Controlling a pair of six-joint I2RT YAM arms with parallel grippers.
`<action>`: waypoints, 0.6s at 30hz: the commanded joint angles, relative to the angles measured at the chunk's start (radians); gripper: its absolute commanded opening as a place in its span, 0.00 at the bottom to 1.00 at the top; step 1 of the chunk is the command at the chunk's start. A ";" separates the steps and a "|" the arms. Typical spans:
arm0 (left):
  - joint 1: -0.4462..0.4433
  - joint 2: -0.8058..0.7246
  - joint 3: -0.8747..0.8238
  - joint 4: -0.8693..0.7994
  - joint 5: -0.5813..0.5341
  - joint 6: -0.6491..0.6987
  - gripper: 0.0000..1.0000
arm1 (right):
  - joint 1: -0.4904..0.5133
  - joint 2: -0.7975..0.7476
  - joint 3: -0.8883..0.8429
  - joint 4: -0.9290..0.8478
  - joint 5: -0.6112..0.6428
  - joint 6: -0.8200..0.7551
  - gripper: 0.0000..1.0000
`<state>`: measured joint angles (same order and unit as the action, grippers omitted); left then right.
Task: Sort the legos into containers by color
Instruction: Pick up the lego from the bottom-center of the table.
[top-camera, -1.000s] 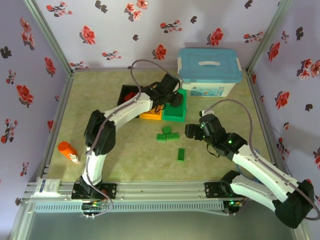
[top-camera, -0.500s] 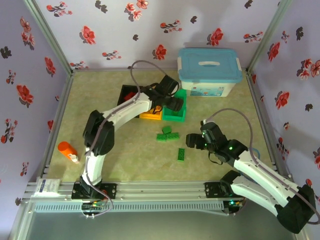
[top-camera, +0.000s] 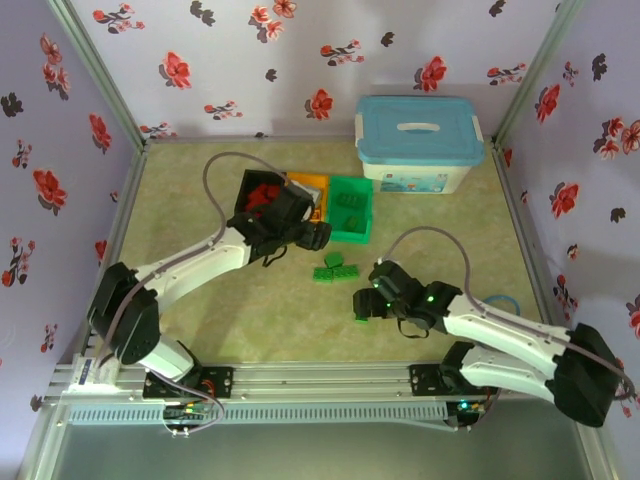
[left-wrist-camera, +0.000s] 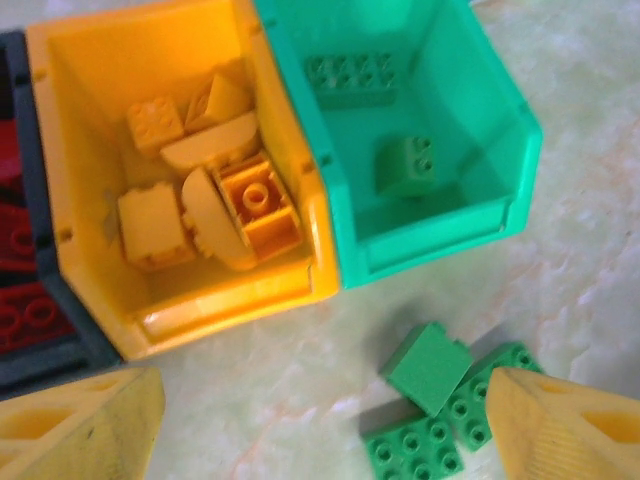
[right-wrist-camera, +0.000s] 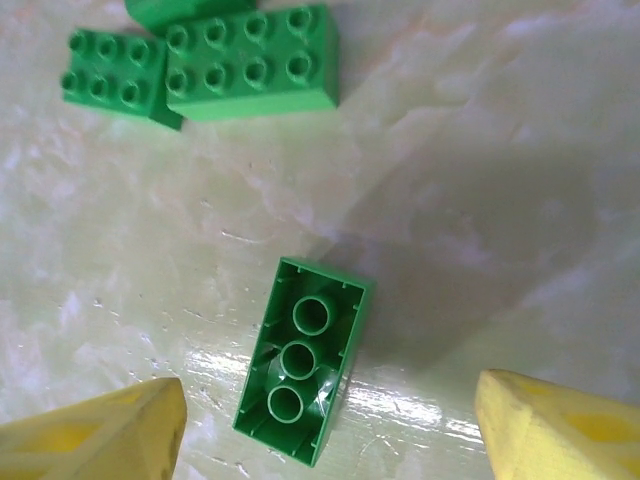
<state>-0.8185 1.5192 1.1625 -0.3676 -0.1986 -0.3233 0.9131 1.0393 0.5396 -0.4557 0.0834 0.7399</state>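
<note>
A green lego (right-wrist-camera: 305, 372) is lying studs-down on the table (right-wrist-camera: 520, 150), sitting between the widely spread fingers of my right end effector (right-wrist-camera: 325, 425), neither finger touching it. A cluster of green legos (left-wrist-camera: 430, 405) is resting near the green bin (left-wrist-camera: 440, 235). My left end effector (left-wrist-camera: 320, 430) is hovering beside that cluster, fingers also spread apart.
</note>
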 joint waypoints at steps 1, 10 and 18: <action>-0.001 -0.078 -0.071 0.033 -0.047 -0.041 0.84 | 0.031 0.064 -0.008 0.071 0.047 0.078 0.76; -0.001 -0.238 -0.294 0.060 -0.078 -0.118 0.84 | 0.068 0.273 0.034 0.129 0.042 0.095 0.71; 0.001 -0.318 -0.390 0.062 -0.099 -0.149 0.84 | 0.127 0.419 0.113 0.090 0.092 0.111 0.45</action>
<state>-0.8185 1.2335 0.7959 -0.3218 -0.2653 -0.4412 1.0111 1.4036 0.6346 -0.4534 0.2070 0.8288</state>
